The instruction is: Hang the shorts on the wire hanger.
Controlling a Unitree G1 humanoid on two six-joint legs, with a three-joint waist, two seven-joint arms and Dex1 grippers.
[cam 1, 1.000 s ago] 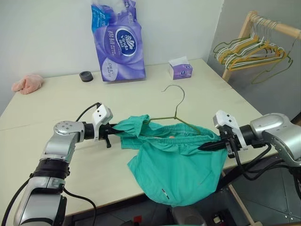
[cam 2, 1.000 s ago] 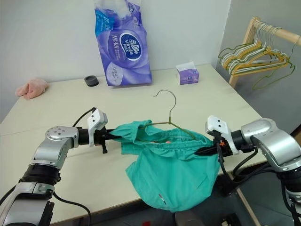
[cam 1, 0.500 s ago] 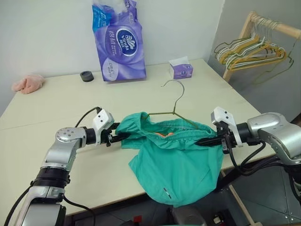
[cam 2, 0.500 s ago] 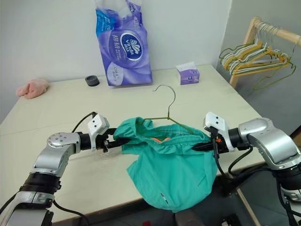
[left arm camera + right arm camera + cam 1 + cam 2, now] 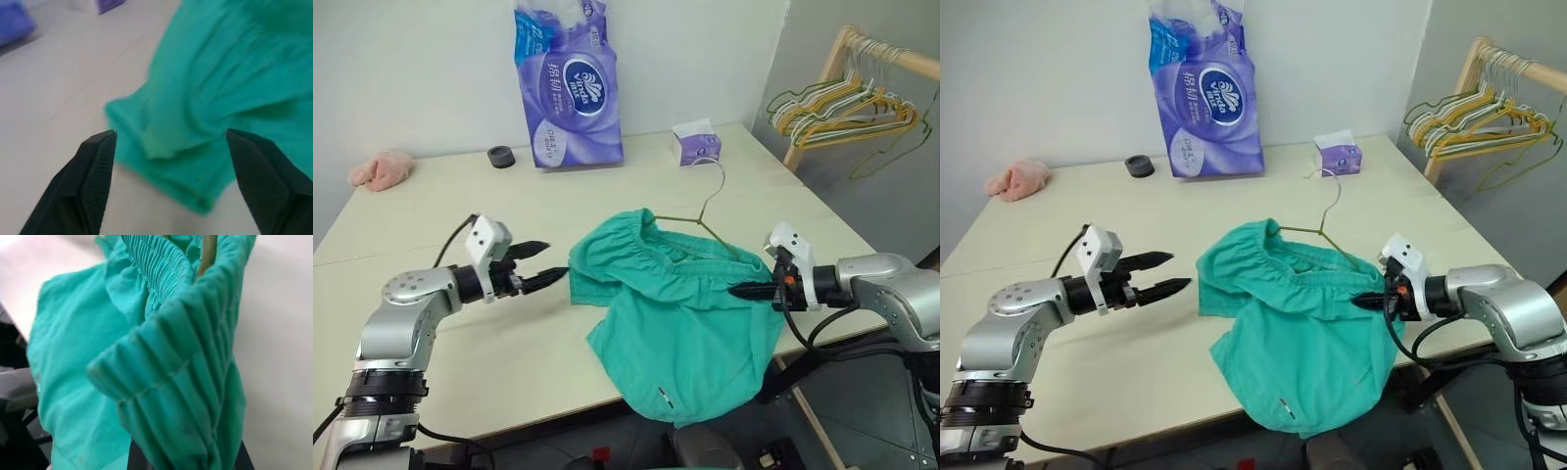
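We note the left gripper (image 5: 543,264) jaws open beside the shorts (image 5: 685,313); the right gripper (image 5: 736,290) jaws clamp their waistband over the wire hanger (image 5: 705,211).

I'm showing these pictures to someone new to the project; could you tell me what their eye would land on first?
Most likely the teal shorts at the table's near edge, draped partly over it, with the wire hanger threaded into the waistband. The right gripper is shut on the waistband's right end, while the left gripper hangs open just left of the fabric. The tall purple tissue pack at the back wall also stands out.
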